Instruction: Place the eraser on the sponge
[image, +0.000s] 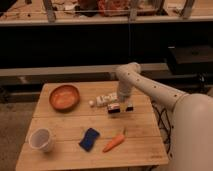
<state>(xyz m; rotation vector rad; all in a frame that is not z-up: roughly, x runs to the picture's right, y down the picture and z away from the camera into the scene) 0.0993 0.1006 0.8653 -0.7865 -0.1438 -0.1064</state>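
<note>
The eraser (104, 99), a small black-and-white oblong block, is above the wooden table (60, 125) to the right of the orange bowl. My gripper (121, 107) reaches down at the eraser's middle, and the eraser runs in between the fingertips (114, 108). The gripper is shut on it, and the eraser is held clear of the table. The sponge (90, 139), a flat dark blue pad, lies nearer the front edge, down and to the left of the gripper, with nothing on it.
An orange bowl (65, 97) stands at the back left. At the front left is a white cup (41, 140). A carrot (114, 142) lies just right of the sponge. A small white ball (91, 102) sits beside the eraser. Dark shelving runs behind the table.
</note>
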